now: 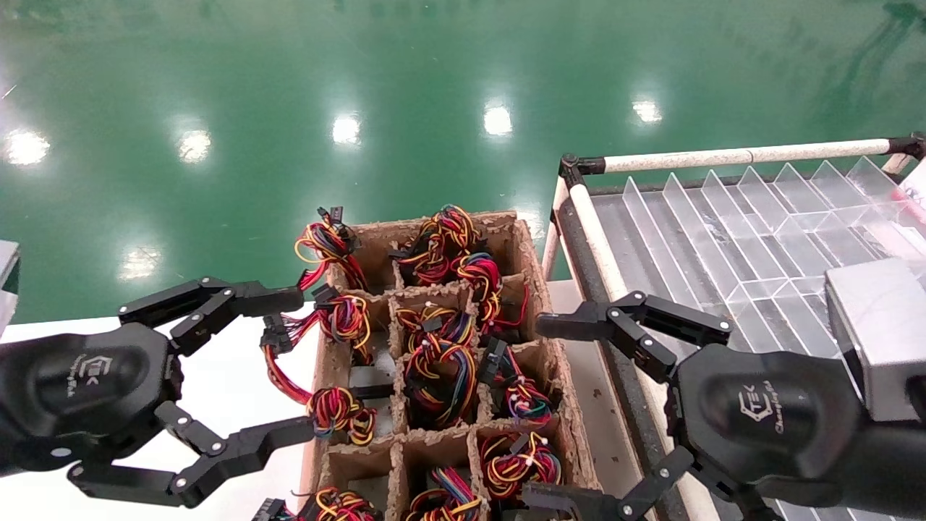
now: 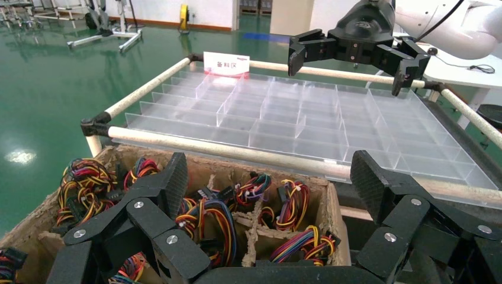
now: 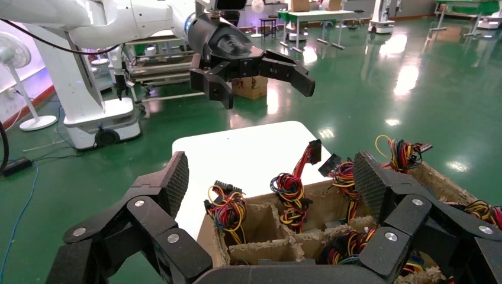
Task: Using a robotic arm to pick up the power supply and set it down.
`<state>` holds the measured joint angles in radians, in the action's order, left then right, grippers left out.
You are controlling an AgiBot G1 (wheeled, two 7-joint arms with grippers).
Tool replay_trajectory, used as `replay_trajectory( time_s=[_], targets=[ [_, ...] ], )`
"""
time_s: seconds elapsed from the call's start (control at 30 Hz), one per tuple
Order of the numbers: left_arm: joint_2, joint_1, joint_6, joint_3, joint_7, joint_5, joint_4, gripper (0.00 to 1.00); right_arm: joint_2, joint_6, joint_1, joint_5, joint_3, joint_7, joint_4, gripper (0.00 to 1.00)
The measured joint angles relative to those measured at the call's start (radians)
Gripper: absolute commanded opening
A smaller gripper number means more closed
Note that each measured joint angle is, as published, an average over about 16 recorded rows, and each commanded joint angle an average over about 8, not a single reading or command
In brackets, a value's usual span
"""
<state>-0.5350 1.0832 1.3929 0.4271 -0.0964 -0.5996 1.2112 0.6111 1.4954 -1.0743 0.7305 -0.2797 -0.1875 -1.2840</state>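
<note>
Cardboard crate (image 1: 532, 250), centre of the head view, holds the wire-topped power supplies (image 1: 441, 373) in its cells. Right gripper (image 1: 561, 405) hovers wide open at the crate's right edge; left gripper (image 1: 289, 365) gapes wide at its left edge, both empty

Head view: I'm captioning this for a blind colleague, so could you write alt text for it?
Two open black grippers, left and right, hover on either side of a cardboard divider box whose cells hold coiled multicoloured wire bundles. A clear plastic compartment tray lies to the right on a pipe-framed cart, with a glossy green floor beyond.
</note>
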Motion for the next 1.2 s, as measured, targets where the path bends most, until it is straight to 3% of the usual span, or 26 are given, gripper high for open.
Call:
replay_trajectory(
  time_s=[0.87, 0.9, 1.13, 1.2],
  targets=[
    [0.000, 0.000, 0.000, 0.000, 0.000, 0.000, 0.000, 0.99, 0.000, 0.000, 0.000, 0.000, 0.000, 0.000, 0.000, 1.00],
    [0.000, 0.000, 0.000, 0.000, 0.000, 0.000, 0.000, 0.90, 0.000, 0.000, 0.000, 0.000, 0.000, 0.000, 0.000, 1.00],
    [0.000, 0.000, 0.000, 0.000, 0.000, 0.000, 0.000, 0.04, 0.000, 0.000, 0.000, 0.000, 0.000, 0.000, 0.000, 1.00],
    [0.000, 0.000, 0.000, 0.000, 0.000, 0.000, 0.000, 0.00, 0.000, 0.000, 0.000, 0.000, 0.000, 0.000, 0.000, 1.00]
  ],
)
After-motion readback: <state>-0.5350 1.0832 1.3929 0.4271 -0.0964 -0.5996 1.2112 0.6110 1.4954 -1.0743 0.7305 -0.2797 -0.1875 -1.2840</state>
